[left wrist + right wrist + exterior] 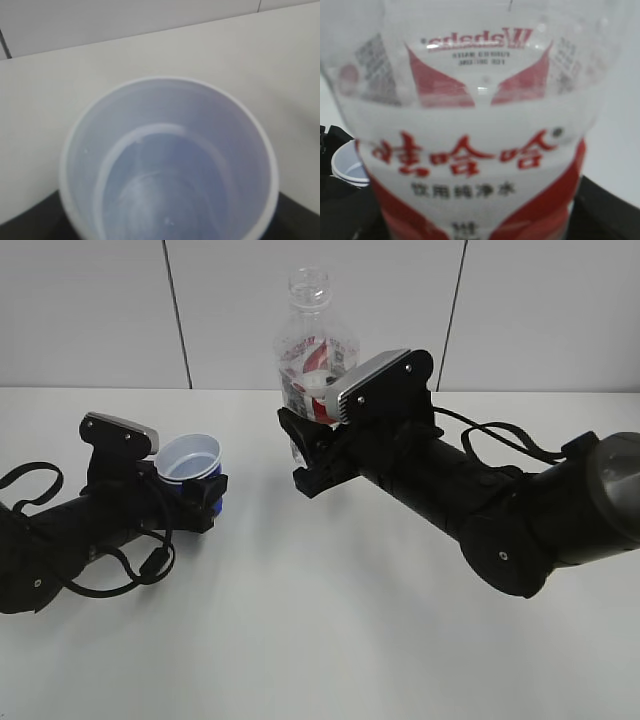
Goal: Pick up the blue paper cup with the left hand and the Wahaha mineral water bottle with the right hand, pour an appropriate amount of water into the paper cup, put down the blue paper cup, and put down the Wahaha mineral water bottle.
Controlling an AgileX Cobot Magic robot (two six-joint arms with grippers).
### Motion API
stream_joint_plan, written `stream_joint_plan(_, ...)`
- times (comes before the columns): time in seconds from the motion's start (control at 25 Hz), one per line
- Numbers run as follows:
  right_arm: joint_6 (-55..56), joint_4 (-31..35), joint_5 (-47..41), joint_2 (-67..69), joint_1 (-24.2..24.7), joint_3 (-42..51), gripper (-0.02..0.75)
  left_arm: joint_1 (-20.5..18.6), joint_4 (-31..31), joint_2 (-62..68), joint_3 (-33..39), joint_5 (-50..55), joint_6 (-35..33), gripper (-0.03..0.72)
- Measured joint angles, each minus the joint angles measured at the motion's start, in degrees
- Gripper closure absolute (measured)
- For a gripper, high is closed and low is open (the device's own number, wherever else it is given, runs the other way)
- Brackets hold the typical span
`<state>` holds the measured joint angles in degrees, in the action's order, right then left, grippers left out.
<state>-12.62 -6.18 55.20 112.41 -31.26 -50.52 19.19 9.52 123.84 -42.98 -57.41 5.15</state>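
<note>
The blue paper cup [188, 460] stands upright between the jaws of my left gripper [197, 490], which is shut on it low over the white table [320, 640]. In the left wrist view the cup's white inside [167, 165] fills the frame; I cannot tell if it holds water. The Wahaha mineral water bottle [314, 345] stands upright and capless, and my right gripper [310, 455] is shut on its lower body. Its red-and-white label [470, 165] fills the right wrist view, with black fingers [610, 210] beside it. The cup's rim [345, 167] shows at that view's left edge.
A white panelled wall [90, 310] stands behind the table. The thick right arm [520, 510] lies across the table's right half, and the left arm with its looping cable [60, 540] lies along the left.
</note>
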Motion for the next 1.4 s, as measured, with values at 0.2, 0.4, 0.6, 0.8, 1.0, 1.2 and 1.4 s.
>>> stream_joint_plan(0.2,0.1,0.0,0.1,0.0,0.0,0.0,0.242,0.0,0.0,0.0,0.0,0.6,0.0,0.155)
stream_joint_plan(0.4,0.2,0.0,0.1,0.0,0.0,0.0,0.242,0.0,0.0,0.0,0.0,1.3,0.0,0.155)
stream_joint_plan(0.6,0.3,0.0,0.2,0.0,0.0,0.0,0.242,0.0,0.0,0.0,-0.1,1.3,0.0,0.155)
stream_joint_plan(0.8,0.3,0.0,0.2,0.0,0.0,0.0,0.242,0.0,0.0,0.0,-0.1,1.5,0.0,0.155)
stream_joint_plan(1.0,0.3,0.0,0.3,0.0,0.0,0.0,0.242,0.0,0.0,0.0,-0.8,2.2,0.0,0.141)
stream_joint_plan(1.2,0.3,0.0,0.3,0.0,0.0,0.0,0.242,0.0,0.0,0.0,-1.0,2.8,0.0,0.129)
stream_joint_plan(1.4,0.4,0.0,0.3,0.0,0.0,0.0,0.242,0.0,0.0,0.0,-1.0,2.9,0.0,0.114)
